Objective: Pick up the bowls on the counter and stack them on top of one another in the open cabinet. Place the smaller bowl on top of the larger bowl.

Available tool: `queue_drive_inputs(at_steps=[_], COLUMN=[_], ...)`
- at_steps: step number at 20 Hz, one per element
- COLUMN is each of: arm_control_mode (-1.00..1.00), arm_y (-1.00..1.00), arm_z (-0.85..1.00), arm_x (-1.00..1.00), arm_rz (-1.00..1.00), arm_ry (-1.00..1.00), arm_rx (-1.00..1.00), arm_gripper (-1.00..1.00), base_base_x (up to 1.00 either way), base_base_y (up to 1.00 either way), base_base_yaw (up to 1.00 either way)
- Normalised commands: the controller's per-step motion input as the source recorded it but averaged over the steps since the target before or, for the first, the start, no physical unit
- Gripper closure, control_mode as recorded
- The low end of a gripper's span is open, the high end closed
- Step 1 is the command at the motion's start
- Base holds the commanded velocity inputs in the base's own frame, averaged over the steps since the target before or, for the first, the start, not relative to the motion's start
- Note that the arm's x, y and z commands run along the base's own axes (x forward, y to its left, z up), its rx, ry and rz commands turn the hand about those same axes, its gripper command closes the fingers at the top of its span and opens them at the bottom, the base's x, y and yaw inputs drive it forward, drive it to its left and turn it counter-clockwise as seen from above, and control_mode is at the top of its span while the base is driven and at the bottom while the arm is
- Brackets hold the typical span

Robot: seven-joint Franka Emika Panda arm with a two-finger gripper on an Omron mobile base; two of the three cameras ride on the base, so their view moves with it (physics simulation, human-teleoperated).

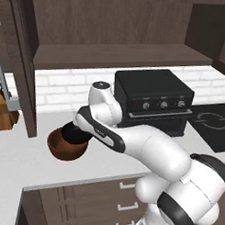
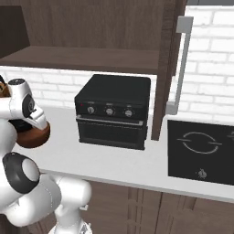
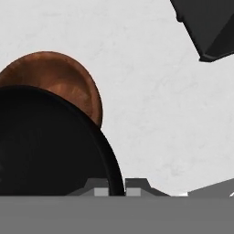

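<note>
Left base view: we are watching the white arm bending low over the flat white-grey counter (image 1: 20, 161), its wrist pressing against the small glossy black bowl (image 1: 76, 133), which is over the far right rim of the wide reddish-brown wooden bowl (image 1: 65, 148). In the hand view we are seeing the black bowl's rim running between the two dark fingertips of the gripper (image 3: 117, 189); whether they are actually pinching it, we cannot tell. Behind the bowls, the dark wood-grain cabinet (image 1: 121, 55) is standing open, its brown shelf bare. Just right of the arm, a black countertop oven (image 1: 151, 99) is resting on the worktop.
</note>
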Motion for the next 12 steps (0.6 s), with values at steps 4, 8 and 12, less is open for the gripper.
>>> queue_drive_inputs(at_steps=[4, 8, 12], arm_control_mode=[-1.00, -1.00, -1.00], arm_y=[0.39, 0.38, 0.24], arm_z=[-0.26, -0.21, -0.22], arm_x=[0.43, 0.36, 0.33], arm_rz=[0.00, 0.00, 0.00], arm_ry=[0.09, 0.03, 0.00], arm_rx=[-0.01, -0.03, -0.03], arm_gripper=[1.00, 1.00, 1.00], base_base_x=[0.00, 0.00, 0.00], base_base_y=[0.00, 0.00, 0.00], base_base_yaw=[0.00, 0.00, 0.00])
